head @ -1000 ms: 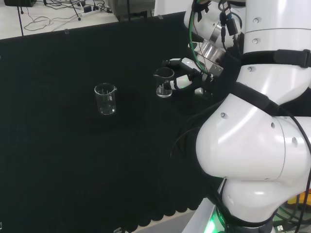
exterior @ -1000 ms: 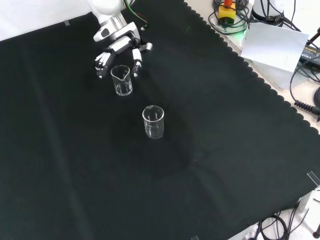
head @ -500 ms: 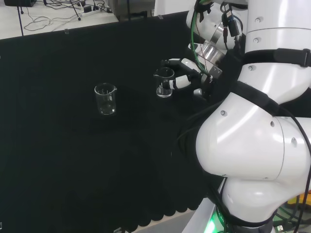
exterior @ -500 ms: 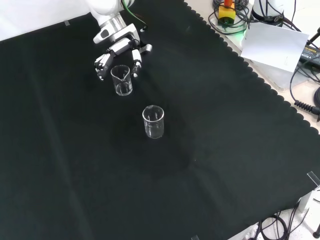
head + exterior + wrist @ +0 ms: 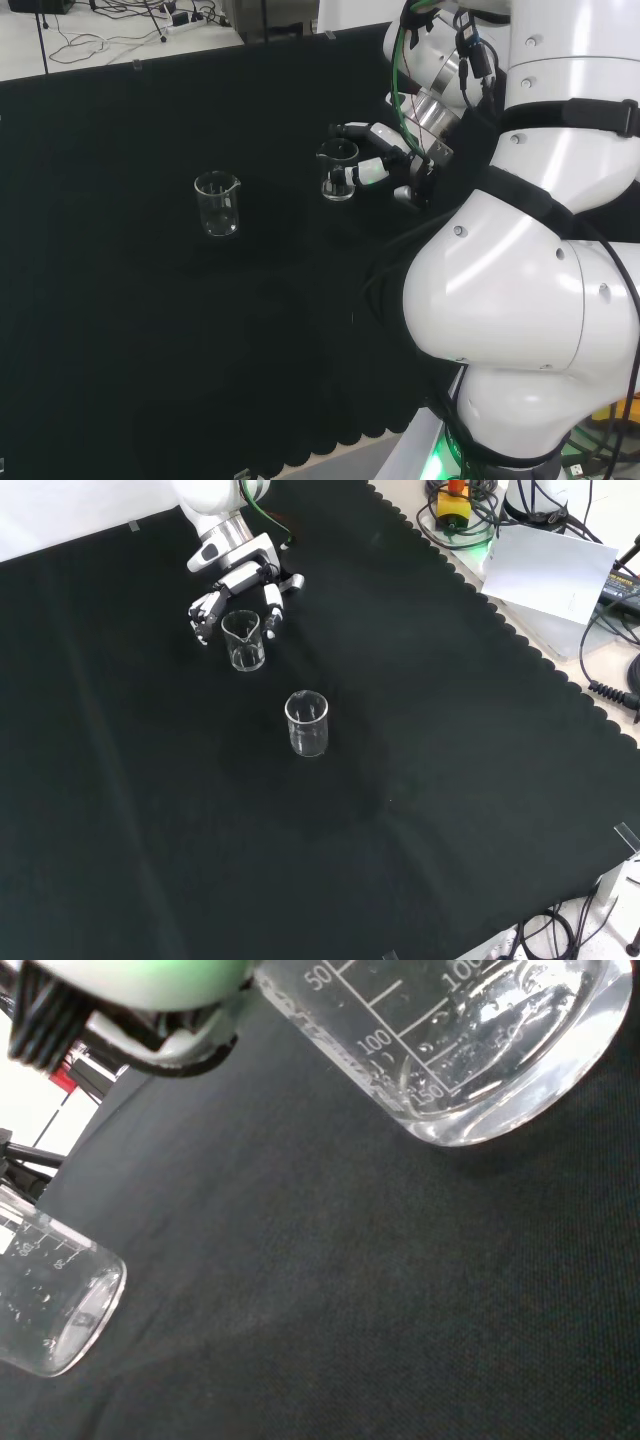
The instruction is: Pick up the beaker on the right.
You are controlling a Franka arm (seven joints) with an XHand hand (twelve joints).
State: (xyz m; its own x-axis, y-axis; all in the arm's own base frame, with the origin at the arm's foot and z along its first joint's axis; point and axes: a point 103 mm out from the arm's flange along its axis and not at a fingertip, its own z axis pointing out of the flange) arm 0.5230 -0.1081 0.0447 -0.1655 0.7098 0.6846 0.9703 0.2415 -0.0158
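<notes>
Two clear glass beakers stand upright on the black cloth. In the head view the right beaker (image 5: pixel 338 171) is beside my hand (image 5: pixel 378 150), and the left beaker (image 5: pixel 218 204) stands apart. My hand (image 5: pixel 238 576) reaches in from the top of the front view; one of its fingers (image 5: pixel 203 611) sits on one side of the near beaker (image 5: pixel 243 640) and more fingers on the other, relaxed and not closed on the glass. The other beaker (image 5: pixel 307 723) stands nearer the camera. In the wrist view the near beaker (image 5: pixel 480 1050) looms large, with the far beaker (image 5: pixel 50 1310) behind it.
The arm's white links (image 5: pixel 520 300) fill the right of the head view. The cloth's scalloped edge (image 5: pixel 520 645) runs along the right of the front view, with cables and a white sheet (image 5: pixel 555 575) beyond it.
The hand has shifted slightly at the wrist and its fingers sit a little closer around the right beaker. Both beakers stand where they were.
</notes>
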